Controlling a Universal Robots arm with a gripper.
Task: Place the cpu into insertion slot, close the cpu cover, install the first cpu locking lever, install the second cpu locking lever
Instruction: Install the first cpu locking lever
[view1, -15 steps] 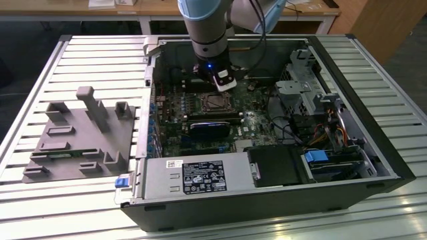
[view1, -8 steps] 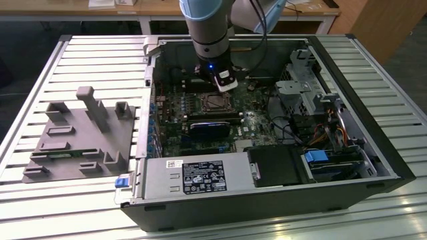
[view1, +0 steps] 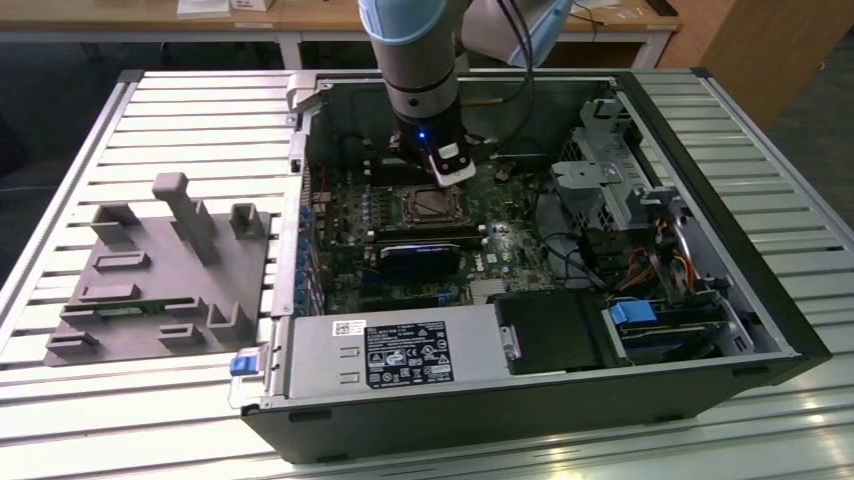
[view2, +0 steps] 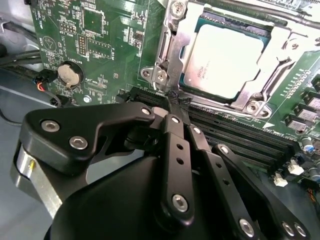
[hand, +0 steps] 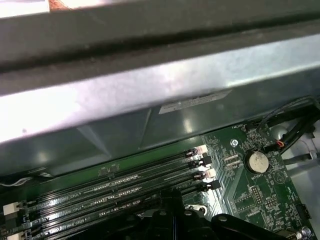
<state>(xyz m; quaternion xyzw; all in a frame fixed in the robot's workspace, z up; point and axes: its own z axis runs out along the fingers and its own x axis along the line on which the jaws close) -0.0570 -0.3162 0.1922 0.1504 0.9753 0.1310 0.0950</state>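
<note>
Black gripper (view2: 178, 102) fingers pressed together, holding nothing, tips just above the memory slots (view2: 235, 132) beside the insertion slot (view2: 170, 40). Cpu (view2: 227, 55) seated in the slot, cpu cover (view2: 270, 85) closed over its edges. Open computer case (view1: 747, 300) on slatted table (view1: 160, 120).

The cpu (view2: 227, 55) sits in the insertion slot (view2: 175, 50) at upper right of the second wrist view — memory slots (view2: 240, 132) just below it, coin battery (view2: 68, 74) at left.
</note>
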